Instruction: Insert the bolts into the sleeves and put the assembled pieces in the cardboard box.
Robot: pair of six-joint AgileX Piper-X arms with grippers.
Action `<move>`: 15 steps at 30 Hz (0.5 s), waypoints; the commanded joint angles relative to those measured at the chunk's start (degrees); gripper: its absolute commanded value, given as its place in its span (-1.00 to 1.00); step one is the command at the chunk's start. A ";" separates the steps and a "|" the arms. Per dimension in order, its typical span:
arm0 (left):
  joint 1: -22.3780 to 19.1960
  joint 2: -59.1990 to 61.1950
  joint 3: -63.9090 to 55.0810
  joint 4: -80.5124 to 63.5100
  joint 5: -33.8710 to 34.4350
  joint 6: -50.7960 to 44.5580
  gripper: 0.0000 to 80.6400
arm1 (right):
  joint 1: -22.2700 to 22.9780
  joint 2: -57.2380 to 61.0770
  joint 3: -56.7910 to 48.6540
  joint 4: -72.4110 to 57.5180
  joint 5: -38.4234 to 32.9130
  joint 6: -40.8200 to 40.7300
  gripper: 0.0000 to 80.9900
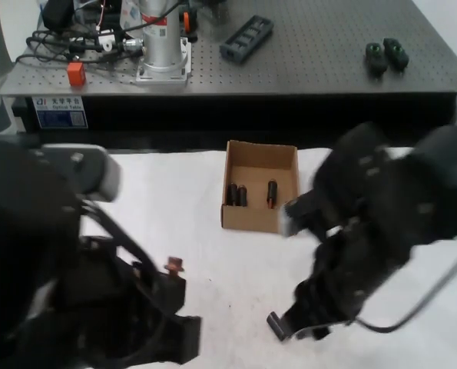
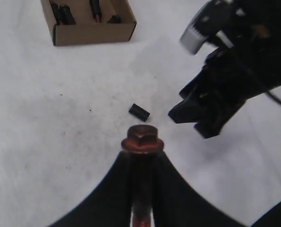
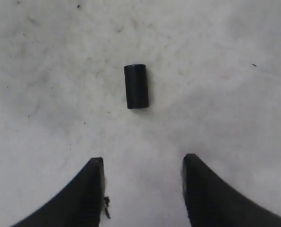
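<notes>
The left gripper [image 2: 142,163] is clamped on the shank of a copper bolt [image 2: 141,142], whose hex head stands out past the fingertips. In the high view this sits at about 7 o'clock from the cardboard box [image 1: 247,219], which already holds four dark pieces [image 1: 236,194]. The right gripper [image 3: 142,163], at about 5 o'clock from the box, hangs wide open over the white cloth [image 3: 225,71]. The black sleeve [image 3: 136,86] lies there on its side between the two grippers. If one finger touches first, the sleeve will likely roll away. An off-centre pinch could skew its bore against the bolt.
</notes>
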 commanded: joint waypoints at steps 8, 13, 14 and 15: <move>0.01 -2.95 -0.15 -0.63 -0.59 -1.36 -0.98 | 2.39 12.46 -4.20 -7.37 5.78 -1.66 -0.08; 0.01 -2.95 -0.15 -0.63 -0.59 -1.36 -0.98 | 2.39 15.76 -4.20 -9.25 5.76 -1.99 -0.08; 0.01 -2.95 -0.15 -0.63 -0.59 -1.36 -0.98 | 2.39 16.24 -4.20 -9.55 5.76 -1.99 -0.08; 0.01 -2.95 -0.15 -0.63 -0.59 -1.36 -0.98 | 2.39 16.64 -4.20 -9.94 5.76 -1.99 -0.08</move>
